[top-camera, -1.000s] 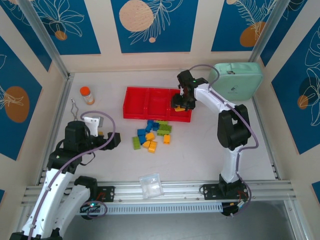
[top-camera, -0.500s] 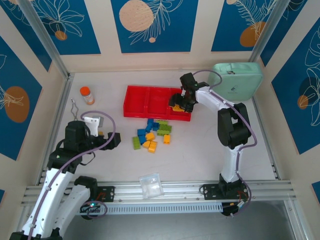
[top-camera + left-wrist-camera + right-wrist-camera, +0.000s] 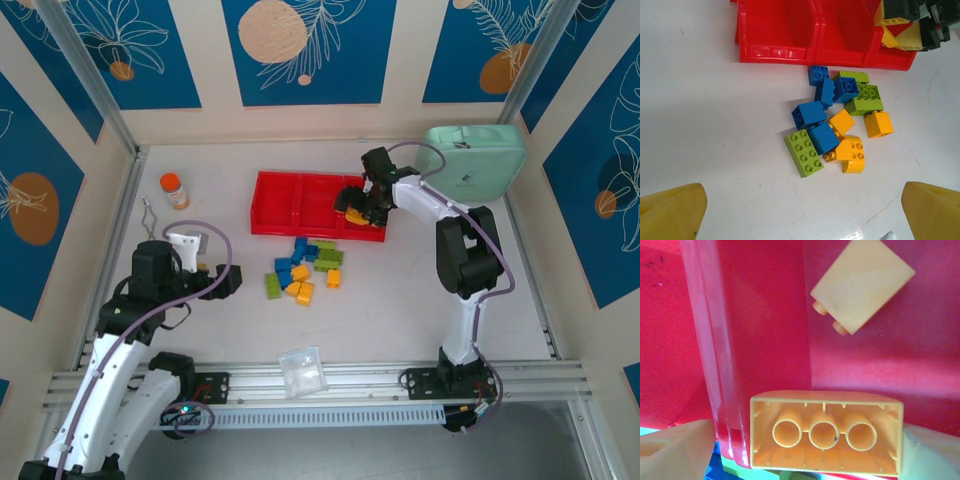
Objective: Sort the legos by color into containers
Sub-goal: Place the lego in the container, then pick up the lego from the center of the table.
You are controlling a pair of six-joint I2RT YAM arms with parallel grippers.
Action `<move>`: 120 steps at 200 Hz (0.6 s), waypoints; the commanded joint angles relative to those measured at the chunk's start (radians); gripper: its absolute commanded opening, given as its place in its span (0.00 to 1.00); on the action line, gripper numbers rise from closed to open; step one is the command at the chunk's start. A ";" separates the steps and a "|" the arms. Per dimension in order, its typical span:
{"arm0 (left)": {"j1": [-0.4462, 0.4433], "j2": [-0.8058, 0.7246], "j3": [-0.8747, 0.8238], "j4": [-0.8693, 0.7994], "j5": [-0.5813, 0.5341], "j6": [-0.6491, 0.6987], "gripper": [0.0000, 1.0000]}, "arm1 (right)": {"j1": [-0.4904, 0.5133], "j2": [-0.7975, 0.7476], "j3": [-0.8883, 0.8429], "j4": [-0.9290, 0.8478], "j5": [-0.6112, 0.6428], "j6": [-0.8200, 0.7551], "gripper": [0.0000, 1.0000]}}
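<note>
Nearest, in the lower part of the left wrist view, the left claw [image 3: 804,196] hangs with its yellow fingers [image 3: 670,212] spread wide and nothing between them, looking down on the worktop [image 3: 400,320].

Just beyond it, mid-frame, sits the pile of legos [image 3: 842,121]. There are about a dozen blue, green and yellow-orange bricks, touching or overlapping, unsorted and just in front of the red tray [image 3: 775,52].

Farther on, the tray's left and middle compartments show bare red floor as far as they can be seen.

At the tray's right end the right claw [image 3: 807,445] is down over the right compartment. It stands wider than the long yellow brick [image 3: 826,405] between its pads. One pad is clearly apart from the brick, with tray wall showing in the gap, so I judge the brick not gripped. The brick shows its hollow underside beside the compartment wall. A smaller yellow brick [image 3: 862,282] lies on that compartment's floor.

By my reading the sorting is barely begun. Only yellow has a start, and every blue and green brick, plus several yellow ones, remains.
</note>
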 commanded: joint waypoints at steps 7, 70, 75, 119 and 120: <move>-0.005 0.001 -0.008 0.007 0.001 0.018 0.99 | 0.009 -0.084 -0.010 -0.064 0.028 0.010 0.99; -0.005 -0.009 -0.008 0.007 0.002 0.017 0.99 | 0.041 -0.142 0.054 -0.138 0.099 0.031 0.99; -0.004 -0.009 -0.008 0.008 0.003 0.017 0.99 | 0.042 -0.140 0.060 -0.142 0.101 0.032 0.99; -0.005 -0.016 -0.009 0.007 0.003 0.018 0.99 | 0.052 -0.147 0.065 -0.123 0.103 0.018 0.99; -0.005 -0.016 -0.009 0.007 0.003 0.018 0.99 | 0.052 -0.148 0.063 -0.122 0.102 0.017 0.99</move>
